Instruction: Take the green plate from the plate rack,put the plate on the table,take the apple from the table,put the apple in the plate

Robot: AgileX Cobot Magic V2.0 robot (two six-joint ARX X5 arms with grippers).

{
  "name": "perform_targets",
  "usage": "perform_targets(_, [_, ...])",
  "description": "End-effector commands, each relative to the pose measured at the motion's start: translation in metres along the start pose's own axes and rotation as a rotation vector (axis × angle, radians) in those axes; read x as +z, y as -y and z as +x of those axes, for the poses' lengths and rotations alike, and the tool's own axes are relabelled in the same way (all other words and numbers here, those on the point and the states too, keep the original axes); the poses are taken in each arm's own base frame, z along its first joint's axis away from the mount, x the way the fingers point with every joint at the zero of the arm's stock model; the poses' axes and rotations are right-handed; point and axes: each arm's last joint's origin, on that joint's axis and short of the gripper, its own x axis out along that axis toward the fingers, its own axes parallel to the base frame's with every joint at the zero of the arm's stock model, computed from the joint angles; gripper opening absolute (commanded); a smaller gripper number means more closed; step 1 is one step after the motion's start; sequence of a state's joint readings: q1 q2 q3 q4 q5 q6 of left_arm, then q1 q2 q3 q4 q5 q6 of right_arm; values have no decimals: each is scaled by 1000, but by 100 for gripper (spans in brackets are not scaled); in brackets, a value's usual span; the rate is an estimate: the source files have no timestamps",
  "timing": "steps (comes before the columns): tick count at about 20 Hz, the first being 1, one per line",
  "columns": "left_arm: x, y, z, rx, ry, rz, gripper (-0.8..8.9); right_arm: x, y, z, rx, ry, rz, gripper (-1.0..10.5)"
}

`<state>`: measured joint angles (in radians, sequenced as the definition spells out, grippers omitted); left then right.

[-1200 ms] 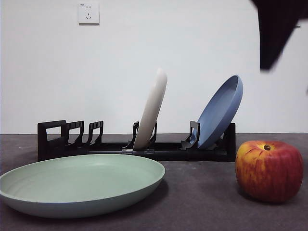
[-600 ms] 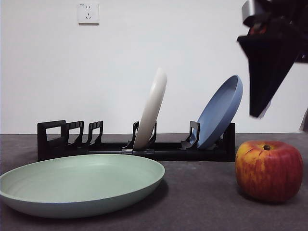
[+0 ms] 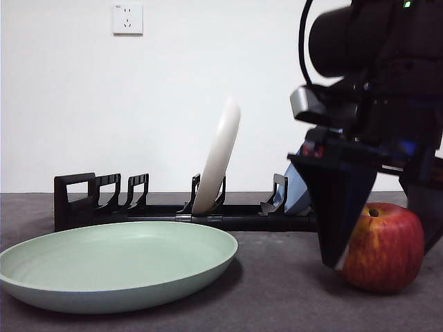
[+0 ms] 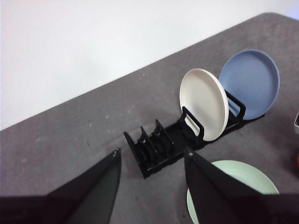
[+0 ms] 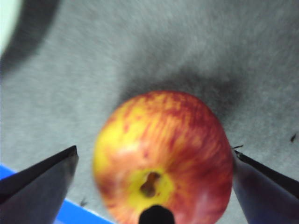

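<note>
The green plate [image 3: 118, 266] lies flat on the table [image 3: 277, 294] at the front left, in front of the plate rack [image 3: 138, 211]. It also shows in the left wrist view [image 4: 247, 175]. The apple [image 3: 387, 252] stands on the table at the right. My right gripper [image 3: 379, 256] is down at the apple, open, with one jaw on each side of it and small gaps showing in the right wrist view [image 5: 154, 151]. The apple [image 5: 173, 126] sits upright, stem dimple up. My left gripper [image 4: 152, 151] is open and empty, high above the rack [image 4: 173, 142].
A cream-white plate [image 3: 218, 159] stands in the rack's middle slot. A blue plate [image 4: 250, 81] stands at the rack's end and is mostly hidden behind the right arm in the front view. A wall socket [image 3: 127, 19] is on the white wall.
My right gripper has come down from the top right corner and now straddles the apple. It now covers most of the blue plate. The green plate has not moved, but the apple has shifted slightly to the left.
</note>
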<state>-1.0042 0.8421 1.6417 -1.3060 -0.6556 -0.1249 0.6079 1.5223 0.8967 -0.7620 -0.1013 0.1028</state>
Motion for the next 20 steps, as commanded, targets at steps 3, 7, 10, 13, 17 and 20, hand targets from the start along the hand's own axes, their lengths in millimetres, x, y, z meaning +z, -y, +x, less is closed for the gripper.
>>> perform_targets(3, [-1,-1,0,37,-2,-22,229,2,0,0,-5,8,7,183])
perform_targets(7, [-1,-1,0,37,-2,-22,229,13,-3,-15,-9,34,4,-12])
perform_targets(10, [-1,-1,0,37,-2,-22,229,28,-8,-45,-5,68,-9,-12])
perform_targets(13, [-1,-1,0,37,-2,-22,229,43,-19,-78,39,141,-40,-12])
perform_targets(17, [-1,-1,0,37,-2,-22,229,60,-50,-118,204,283,-156,-12])
perform_targets(20, [-1,-1,0,37,-4,-21,229,65,-76,-133,259,381,-244,-12])
